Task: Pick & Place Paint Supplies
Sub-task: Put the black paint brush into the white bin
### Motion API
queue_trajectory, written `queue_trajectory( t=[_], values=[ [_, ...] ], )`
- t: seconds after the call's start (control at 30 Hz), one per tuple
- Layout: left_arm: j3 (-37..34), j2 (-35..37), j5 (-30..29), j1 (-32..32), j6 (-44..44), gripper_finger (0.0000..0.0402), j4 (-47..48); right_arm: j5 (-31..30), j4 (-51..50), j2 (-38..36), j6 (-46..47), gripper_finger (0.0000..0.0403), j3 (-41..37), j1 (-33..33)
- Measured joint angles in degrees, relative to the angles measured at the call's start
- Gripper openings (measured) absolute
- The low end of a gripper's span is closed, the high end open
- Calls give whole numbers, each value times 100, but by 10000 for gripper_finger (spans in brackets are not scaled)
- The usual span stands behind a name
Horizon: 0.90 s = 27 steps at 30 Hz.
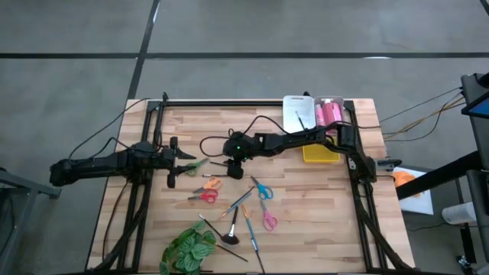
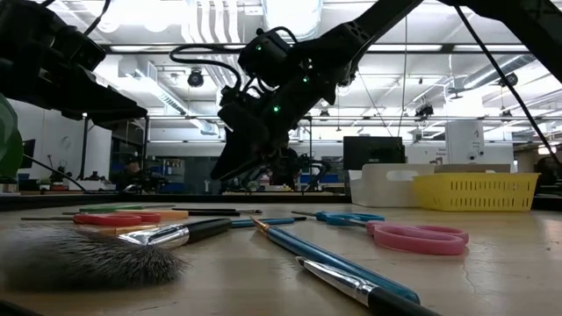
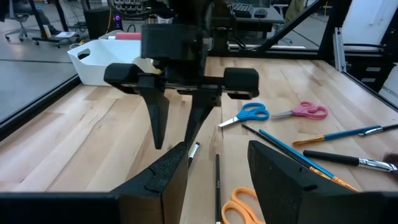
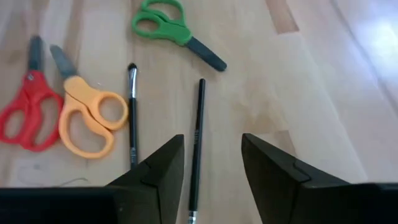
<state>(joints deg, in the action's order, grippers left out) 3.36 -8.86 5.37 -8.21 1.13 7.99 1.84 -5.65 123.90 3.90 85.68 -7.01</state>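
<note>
The right gripper (image 4: 211, 171) is held over the table's middle, its fingers parted and empty. A thin dark brush (image 4: 197, 140) lies directly beneath, its long axis running through the finger gap toward nine o'clock. The left gripper (image 1: 174, 156), also parted, waits at nine o'clock, farther off.

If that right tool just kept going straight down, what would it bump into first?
Most likely the thin black brush lying on the table: in the right wrist view it runs straight into the gap of the open right tool. The tool sits a few centimetres above it.
</note>
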Motion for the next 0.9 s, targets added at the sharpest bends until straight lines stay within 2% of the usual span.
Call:
queue_trajectory(
  t=[0.5,0.9],
  values=[
    [2,0,-2,-1,0,169,0,-54,120,-1,243,160,-265,53],
    [2,0,-2,-1,0,169,2,-35,182,373,325,160,-249,151]
  ],
)
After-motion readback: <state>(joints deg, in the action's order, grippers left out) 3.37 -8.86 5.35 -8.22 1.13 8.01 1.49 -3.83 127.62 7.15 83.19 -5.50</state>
